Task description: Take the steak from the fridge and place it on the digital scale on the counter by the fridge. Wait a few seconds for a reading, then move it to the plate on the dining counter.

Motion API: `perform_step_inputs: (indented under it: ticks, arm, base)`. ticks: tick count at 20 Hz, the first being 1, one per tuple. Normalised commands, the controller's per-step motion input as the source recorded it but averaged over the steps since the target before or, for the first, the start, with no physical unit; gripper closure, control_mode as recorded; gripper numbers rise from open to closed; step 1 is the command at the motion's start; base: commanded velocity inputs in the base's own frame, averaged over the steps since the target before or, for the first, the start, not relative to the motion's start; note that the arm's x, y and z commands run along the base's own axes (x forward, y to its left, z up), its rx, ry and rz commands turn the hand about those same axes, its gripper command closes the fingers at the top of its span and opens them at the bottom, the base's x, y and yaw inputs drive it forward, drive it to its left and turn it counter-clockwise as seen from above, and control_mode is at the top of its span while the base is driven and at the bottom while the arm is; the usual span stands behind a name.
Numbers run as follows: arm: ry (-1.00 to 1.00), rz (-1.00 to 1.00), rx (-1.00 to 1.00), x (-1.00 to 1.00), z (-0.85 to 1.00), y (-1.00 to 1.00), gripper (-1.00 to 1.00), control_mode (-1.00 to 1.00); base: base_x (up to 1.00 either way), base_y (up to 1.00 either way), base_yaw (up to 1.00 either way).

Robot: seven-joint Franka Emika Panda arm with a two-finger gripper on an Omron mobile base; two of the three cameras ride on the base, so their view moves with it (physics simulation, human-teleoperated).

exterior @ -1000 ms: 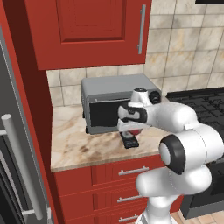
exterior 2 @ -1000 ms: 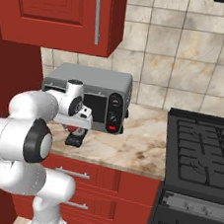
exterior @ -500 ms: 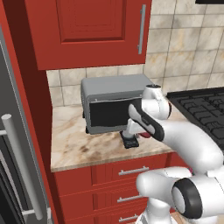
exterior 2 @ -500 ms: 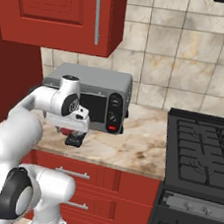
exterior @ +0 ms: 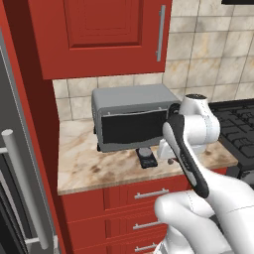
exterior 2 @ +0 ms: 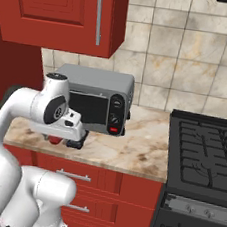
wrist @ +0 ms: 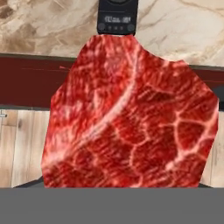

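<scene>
Close under the hand camera, the steak (wrist: 131, 118) hangs red and marbled, covering most of that view; its top edge overlaps the near end of the digital scale (wrist: 116, 17), which lies on the beige surface (wrist: 183, 30) beyond it. In the right base view a sliver of red (exterior 2: 55, 140) shows under the hand, at the front edge of the surface, just beside the scale (exterior 2: 76, 143). The end effector (exterior 2: 57, 138) appears clamped on the steak, though its fingertips are hidden behind the meat and the hand, so the grip itself cannot be seen directly.

In the left base view the scale (exterior: 147, 158) sits flat and black in front of the grey toaster oven (exterior: 131, 117), very near its glass door (touching or not, I cannot tell). The white arm's forearm crosses in front of the oven's right side and hides the right part of the surface (exterior: 89, 166). Red drawers (exterior: 119, 198) with silver handles run below, a red wall cabinet (exterior: 99, 34) hangs above, and tiled wall lies behind. To the right stands a black stove (exterior 2: 201, 156); at the far left, the fridge (exterior: 15, 173) with its silver bar handle.
</scene>
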Motion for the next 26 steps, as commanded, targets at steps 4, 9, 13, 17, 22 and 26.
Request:
perform_step_inputs:
  ticks: [4, 9, 13, 17, 22, 26]
  arm:
    - [0.0, 0.0, -0.01, -0.38, 0.39, 0.0, 1.0, -1.0]
    - [-0.01, 0.0, 0.0, -0.03, 0.02, 0.0, 1.0, -1.0]
    - [0.0, 0.0, 0.0, 0.0, 0.0, 0.0, 1.0, -1.0]
    - [0.0, 0.0, 0.0, 0.0, 0.0, 0.0, 1.0, -1.0]
    - [0.0, 0.0, 0.0, 0.0, 0.0, 0.0, 1.0, 1.0]
    - [0.0, 0.0, 0.0, 0.0, 0.0, 0.0, 1.0, 1.0]
  base:
    - [0.0, 0.0, 0.0]
    - [0.0, 0.0, 0.0]
    - [0.0, 0.0, 0.0]
    - [0.0, 0.0, 0.0]
    - [-0.27, -0.31, -0.01]
    - [-0.78, -0.77, -0.15]
